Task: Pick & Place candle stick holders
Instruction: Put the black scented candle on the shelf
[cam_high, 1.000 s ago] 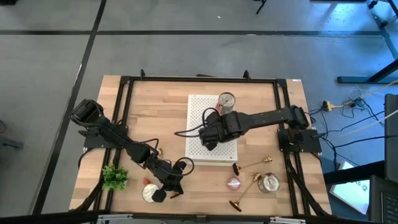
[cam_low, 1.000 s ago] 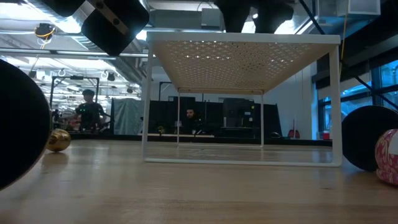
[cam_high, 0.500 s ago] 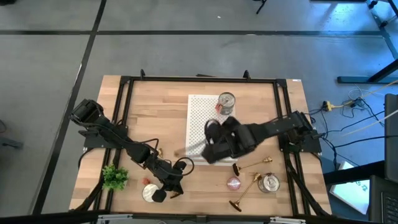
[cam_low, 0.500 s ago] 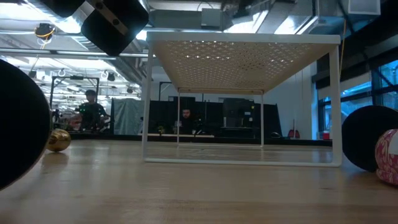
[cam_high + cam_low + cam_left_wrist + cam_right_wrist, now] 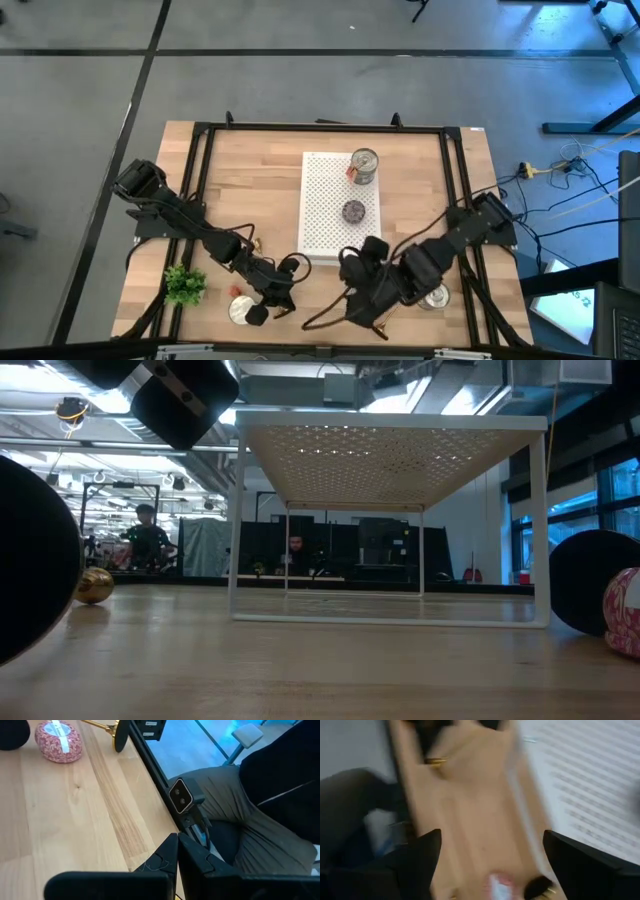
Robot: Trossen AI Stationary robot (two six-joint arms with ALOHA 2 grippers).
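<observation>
The wooden table (image 5: 250,190) is ringed by a black frame; its bare stretch lies from about 9 to 12 o'clock in the high view, left of the white perforated rack (image 5: 325,215) that stands near the middle. On the rack sit a silver tin (image 5: 364,163) at its 12 o'clock end and a small dark disc (image 5: 353,211) nearer the centre. Toward 6 o'clock the table is crowded along the near edge by both arms.

The right gripper (image 5: 352,292) hangs high at about 5 o'clock, just past the rack's near edge, its fingers (image 5: 422,852) spread wide with wood, a pink patterned disc and a candle stick holder's dark base in view between them; it holds nothing. One of the candle stick holders (image 5: 381,328) lies on its side just beside that arm at the near edge, partly hidden; its gold base also shows in the left wrist view (image 5: 120,734), beside a pink patterned disc (image 5: 58,741).

The left gripper (image 5: 277,300) rests at about 7 o'clock by the near edge, its fingers (image 5: 170,855) pressed together on nothing, with a green plant (image 5: 185,285) and a second tin (image 5: 240,311) close by
</observation>
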